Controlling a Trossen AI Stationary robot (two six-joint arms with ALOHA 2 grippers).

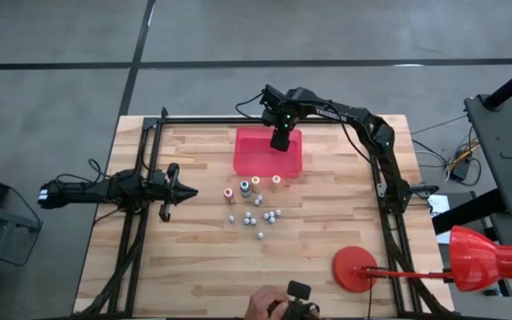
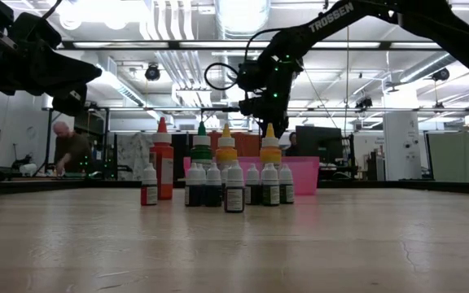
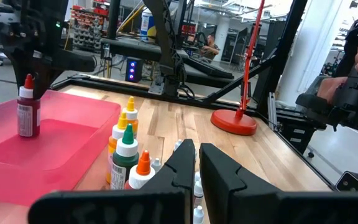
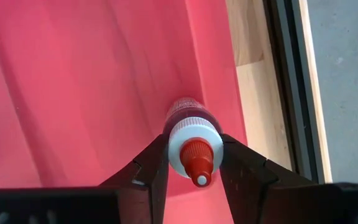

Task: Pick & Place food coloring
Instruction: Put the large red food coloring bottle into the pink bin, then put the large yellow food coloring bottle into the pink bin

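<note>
While right gripper (image 4: 192,163) holds it, red-capped bottle (image 4: 191,140) stands in tray (image 4: 86,81).

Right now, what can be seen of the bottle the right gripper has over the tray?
The red food coloring bottle is small, with a dark red body, a label, a white collar and a red dropper tip. It stands upright inside the red tray, near one side wall, its base apparently on the tray floor. The right gripper closes on its collar from above, a finger on each side.
</note>
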